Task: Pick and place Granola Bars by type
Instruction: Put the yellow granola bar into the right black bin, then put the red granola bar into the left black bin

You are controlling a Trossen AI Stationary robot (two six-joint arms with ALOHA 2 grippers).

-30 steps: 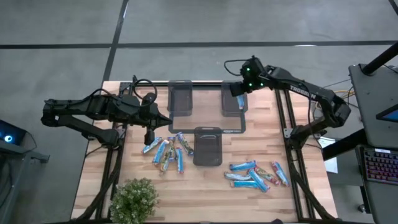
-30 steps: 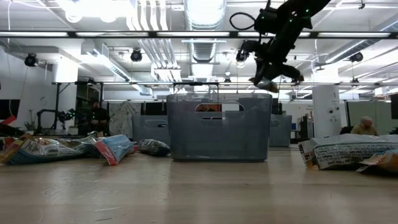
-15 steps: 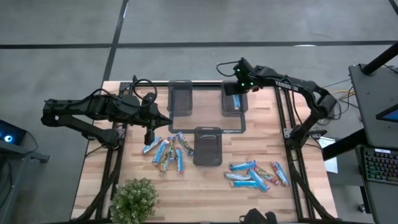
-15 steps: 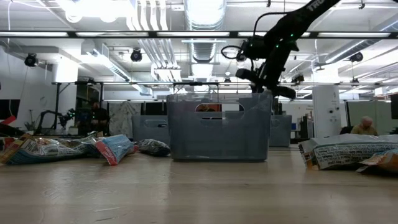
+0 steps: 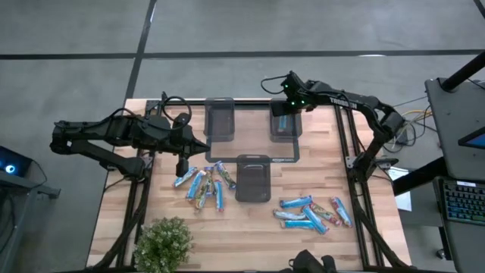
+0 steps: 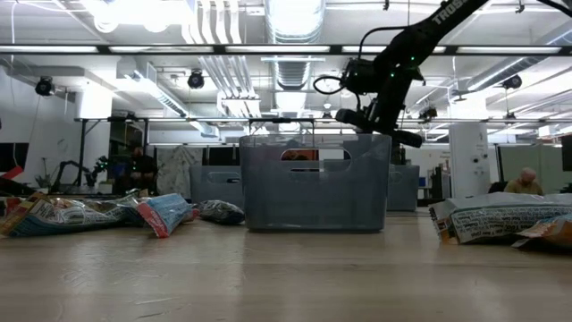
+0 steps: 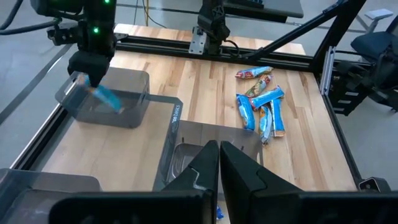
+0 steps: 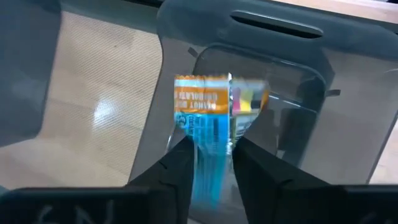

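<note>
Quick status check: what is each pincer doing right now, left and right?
Left pincer: shut, empty, over the left pile of bars.
Right pincer: opening to release a light-blue granola bar, over the far right tray.

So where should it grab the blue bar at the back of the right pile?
Grip the blue bar across its narrow middle, straight down from above. It lies flat on the table, long and slim, and its far edge is clear of the other bars.
</note>
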